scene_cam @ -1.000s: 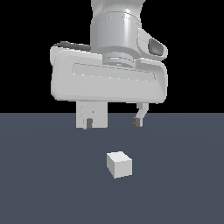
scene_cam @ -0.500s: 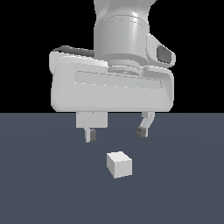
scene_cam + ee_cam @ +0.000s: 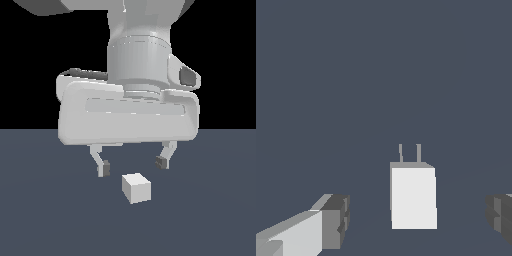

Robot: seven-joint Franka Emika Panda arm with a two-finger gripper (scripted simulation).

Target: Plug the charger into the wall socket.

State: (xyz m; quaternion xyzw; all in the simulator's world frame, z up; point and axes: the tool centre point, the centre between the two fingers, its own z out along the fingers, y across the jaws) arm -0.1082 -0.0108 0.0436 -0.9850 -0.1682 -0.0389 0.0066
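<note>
None of the task looks done yet: the charger (image 3: 136, 188) lies free on the dark tabletop (image 3: 45, 220), prongs pointing away from the wrist camera, while the gripper (image 3: 132, 165) hovers just above with jaws wide apart, and the socket is almost wholly hidden behind the gripper.

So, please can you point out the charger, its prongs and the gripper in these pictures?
charger (image 3: 136, 188): exterior view, on the front face of the white cube.
prongs (image 3: 418, 152): wrist view, on one of the two thin pins.
gripper (image 3: 132, 166): exterior view, midway between the open fingertips.
</note>
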